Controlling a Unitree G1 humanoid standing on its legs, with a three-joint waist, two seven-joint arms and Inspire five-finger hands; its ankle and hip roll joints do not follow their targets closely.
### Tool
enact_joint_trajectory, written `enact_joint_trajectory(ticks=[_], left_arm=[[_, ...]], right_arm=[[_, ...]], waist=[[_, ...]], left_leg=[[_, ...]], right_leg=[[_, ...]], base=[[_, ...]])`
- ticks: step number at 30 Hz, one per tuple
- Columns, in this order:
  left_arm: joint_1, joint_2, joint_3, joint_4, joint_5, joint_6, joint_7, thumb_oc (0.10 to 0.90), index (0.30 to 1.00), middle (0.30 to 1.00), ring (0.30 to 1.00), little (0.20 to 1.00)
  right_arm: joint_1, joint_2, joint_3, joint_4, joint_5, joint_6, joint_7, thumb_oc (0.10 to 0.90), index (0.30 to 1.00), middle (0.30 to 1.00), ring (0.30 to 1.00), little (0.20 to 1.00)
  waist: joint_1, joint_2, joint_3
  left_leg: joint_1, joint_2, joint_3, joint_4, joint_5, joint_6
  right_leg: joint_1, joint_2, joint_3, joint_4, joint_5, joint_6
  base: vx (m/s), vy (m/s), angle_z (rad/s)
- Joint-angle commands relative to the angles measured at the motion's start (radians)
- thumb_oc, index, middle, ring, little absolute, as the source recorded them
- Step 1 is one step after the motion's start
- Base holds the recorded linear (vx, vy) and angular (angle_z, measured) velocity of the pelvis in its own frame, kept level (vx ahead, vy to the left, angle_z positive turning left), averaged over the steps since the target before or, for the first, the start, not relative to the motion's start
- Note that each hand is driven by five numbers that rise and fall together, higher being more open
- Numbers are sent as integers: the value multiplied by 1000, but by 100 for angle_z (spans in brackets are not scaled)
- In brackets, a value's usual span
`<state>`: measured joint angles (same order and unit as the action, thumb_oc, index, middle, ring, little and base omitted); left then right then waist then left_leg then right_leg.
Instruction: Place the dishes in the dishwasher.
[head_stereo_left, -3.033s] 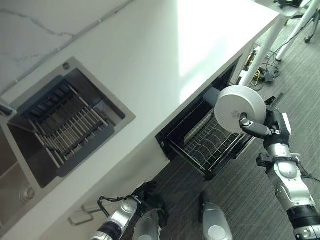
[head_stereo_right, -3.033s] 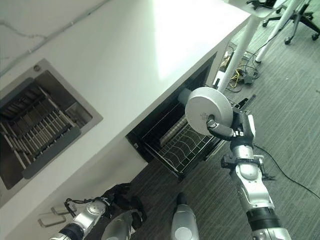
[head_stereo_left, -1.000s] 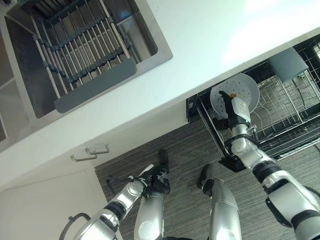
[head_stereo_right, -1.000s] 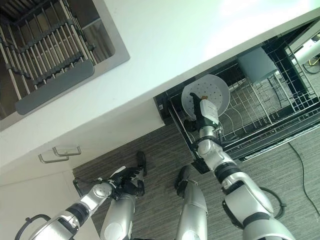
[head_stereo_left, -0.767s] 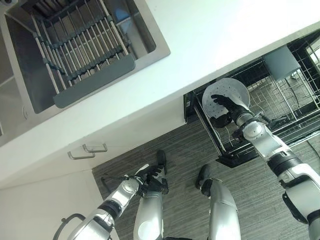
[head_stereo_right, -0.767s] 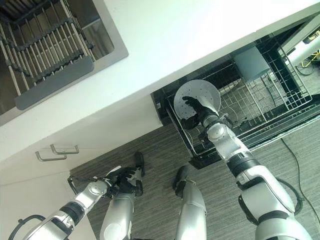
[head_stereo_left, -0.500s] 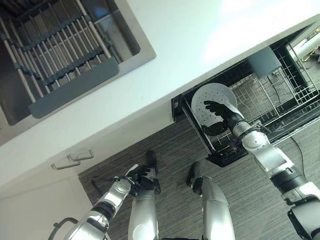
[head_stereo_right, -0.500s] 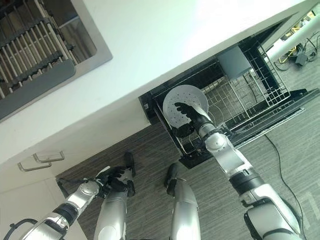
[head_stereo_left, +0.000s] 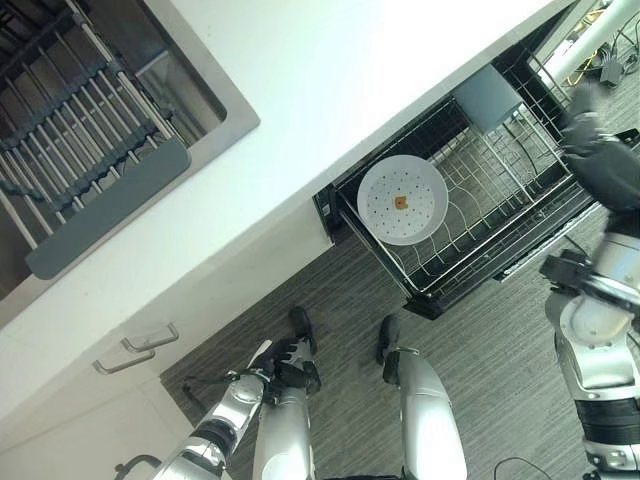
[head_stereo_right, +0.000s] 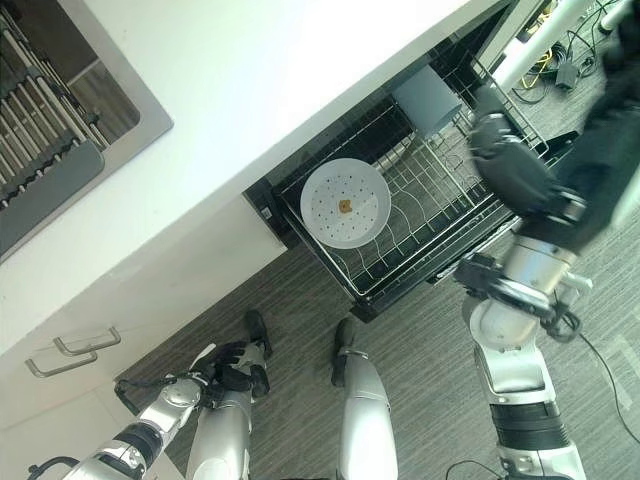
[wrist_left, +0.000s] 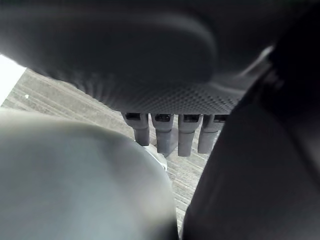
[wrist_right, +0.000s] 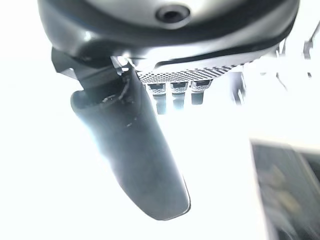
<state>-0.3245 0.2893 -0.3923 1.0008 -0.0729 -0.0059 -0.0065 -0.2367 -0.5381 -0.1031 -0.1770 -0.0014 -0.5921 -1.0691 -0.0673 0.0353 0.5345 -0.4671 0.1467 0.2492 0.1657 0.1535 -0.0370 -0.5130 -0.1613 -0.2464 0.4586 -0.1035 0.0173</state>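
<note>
Right robot hand (head_stereo_right: 512, 165) raised at the right side on a bent silver-grey arm, fingers extended and empty, left robot hand (head_stereo_right: 228, 366) low at lower left, fingers relaxed.

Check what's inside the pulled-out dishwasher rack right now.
A white plate stands in the wire rack near its left end, a small brown speck at its centre. A grey block sits at the back. The tines behind the plate are bare.

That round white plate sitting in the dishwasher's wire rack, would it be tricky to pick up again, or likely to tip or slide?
The round white plate looks stiff and smooth, so it may well be slippery to pinch. It lies tilted against the wire rack rather than flat, so a nudge could probably tip or slide it. If ceramic, which I cannot tell, it would be fragile.
</note>
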Motion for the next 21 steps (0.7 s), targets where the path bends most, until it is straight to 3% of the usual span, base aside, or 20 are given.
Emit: enact_joint_trajectory(ticks=[1,2,3,4,7,9,12,15,18,21], left_arm=[[106,-54,-29,7,-17,-8,-16,800,900,900,900,900],[106,-55,-34,5,-27,-5,-16,800,900,900,900,900],[91,-46,-47,1,-55,18,-23,800,900,900,900,900],[74,-46,-58,5,-65,33,-24,800,900,900,900,900],[36,-58,-76,26,-73,53,-14,800,900,900,900,900],[4,-69,-99,47,-92,59,-3,800,900,900,900,900],[-18,-85,-121,52,-111,65,10,800,900,900,900,900],[-20,-95,-140,46,-123,63,16,800,900,900,900,900],[-12,-106,-160,23,-127,67,20,800,900,900,900,900],[6,-104,-172,16,-137,42,23,800,900,900,900,900]], right_arm=[[-65,-45,-159,-49,-252,6,-545,800,900,900,900,900],[-52,-31,-234,-28,-173,75,-545,800,900,900,900,900],[-18,-13,-350,156,82,65,-545,800,900,900,900,900],[-6,-10,-376,317,198,66,-545,800,900,900,900,900],[-17,-9,-353,604,304,38,-545,800,900,900,900,900],[-39,8,-300,828,379,-17,-545,800,900,900,900,900],[-62,32,-244,980,434,-20,-479,800,900,900,900,900],[-83,51,-174,1064,412,37,-386,800,900,900,900,900],[-115,63,-45,1067,195,171,-326,800,900,900,900,900],[-146,48,84,1025,57,262,-261,800,900,900,900,900]], waist=[[-49,2,-14],[-54,5,-14],[-62,9,-14],[-62,11,-14],[-55,12,-14],[-44,14,-14],[-35,24,-14],[-24,37,-14],[-9,55,-14],[1,63,-14]], left_leg=[[11,-10,-63,134,-245,-25],[15,-10,-61,134,-247,-25],[20,-10,-59,134,-254,-22],[21,-9,-57,134,-255,-21],[16,-7,-55,134,-254,-21],[9,-5,-56,134,-250,-23],[3,-4,-56,134,-249,-26],[0,-8,-57,134,-246,-29],[-5,-16,-64,134,-241,-27],[-9,-23,-69,134,-239,-26]], right_leg=[[15,59,47,2,-109,37],[19,60,49,-2,-109,36],[31,62,52,-19,-105,37],[40,63,50,-35,-98,36],[45,65,45,-50,-89,35],[46,66,39,-56,-83,34],[48,64,31,-61,-82,32],[51,62,22,-61,-85,30],[49,56,10,-58,-87,23],[44,52,4,-52,-93,20]], base=[[16,45,-18],[13,32,-20],[2,5,-10],[0,0,0],[-26,-49,-1],[-31,-68,-3],[-16,-15,-9],[-4,5,2],[-10,25,7],[14,34,13]])
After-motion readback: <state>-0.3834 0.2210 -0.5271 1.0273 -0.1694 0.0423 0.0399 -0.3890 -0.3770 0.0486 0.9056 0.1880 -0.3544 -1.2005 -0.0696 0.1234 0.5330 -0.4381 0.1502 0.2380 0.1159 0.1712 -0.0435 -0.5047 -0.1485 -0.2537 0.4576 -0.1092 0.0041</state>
